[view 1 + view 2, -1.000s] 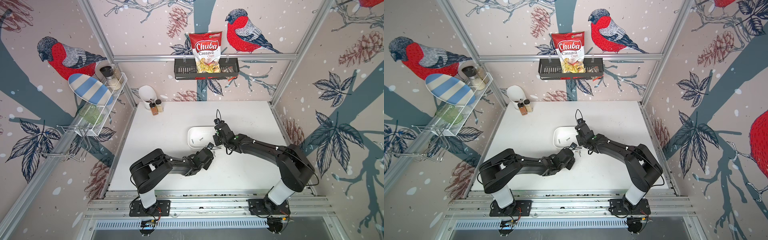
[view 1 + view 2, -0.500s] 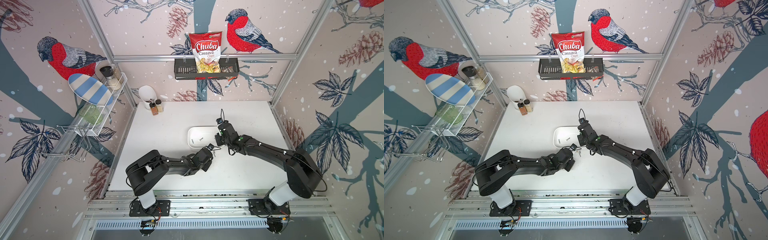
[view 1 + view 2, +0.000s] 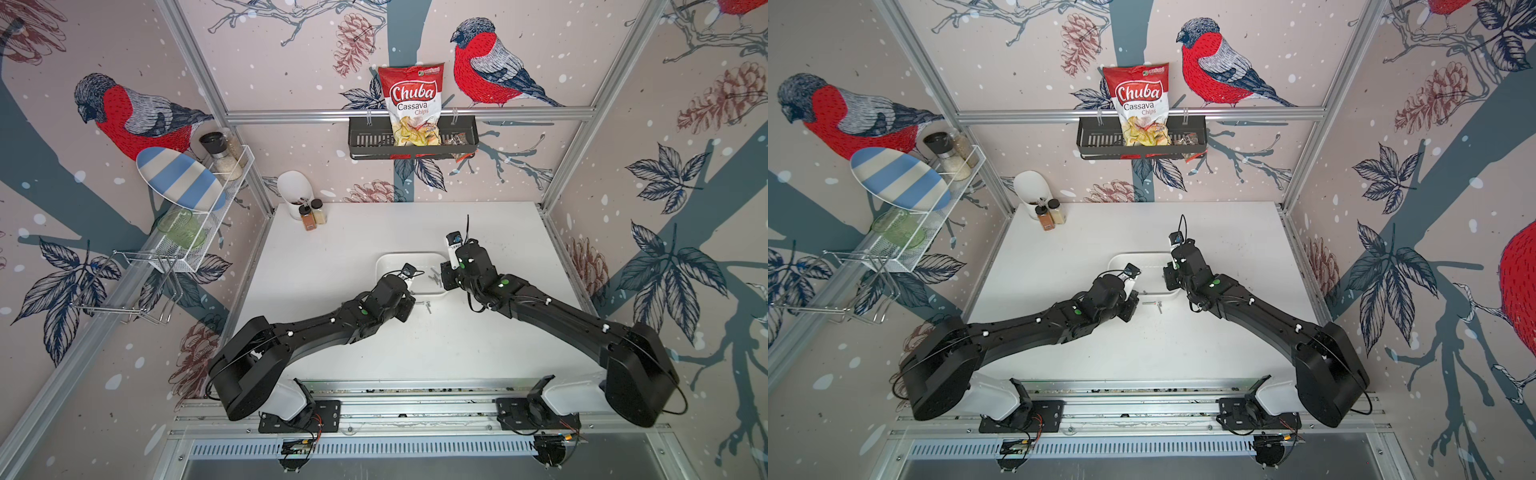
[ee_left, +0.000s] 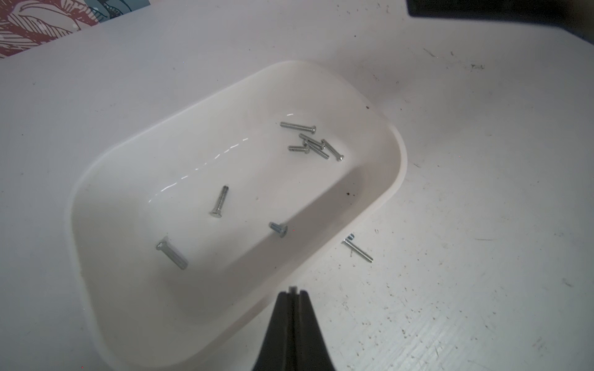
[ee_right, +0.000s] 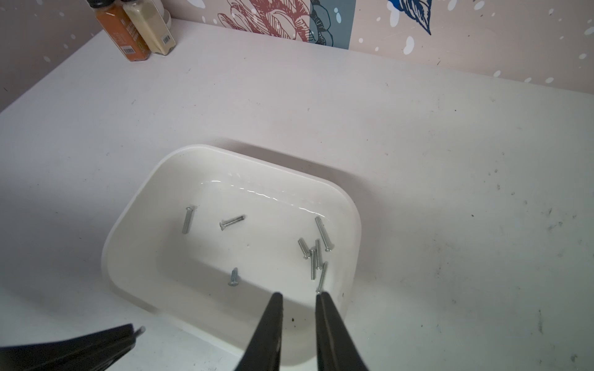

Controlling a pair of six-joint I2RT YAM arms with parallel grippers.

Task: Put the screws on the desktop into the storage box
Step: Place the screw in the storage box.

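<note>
My left arm (image 3: 316,332) and right arm (image 3: 561,316) are matte black, built of blocky links that narrow toward each gripper. Each carries a green dot (image 3: 364,311) and small white spots behind the wrist. Thin black cables (image 3: 473,303) loop just behind the right gripper (image 5: 299,297). Its fingers (image 5: 266,334) are slim black wedges, as on the left gripper (image 4: 291,294). Farthest from the grippers sit white base housings (image 3: 286,399), trailing what look like red wires.

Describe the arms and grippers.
The left arm and right arm are matte black, chunky links on white bases, a green dot near each wrist, thin black cables. The left gripper and right gripper each have two slim, tapering black fingers.
</note>
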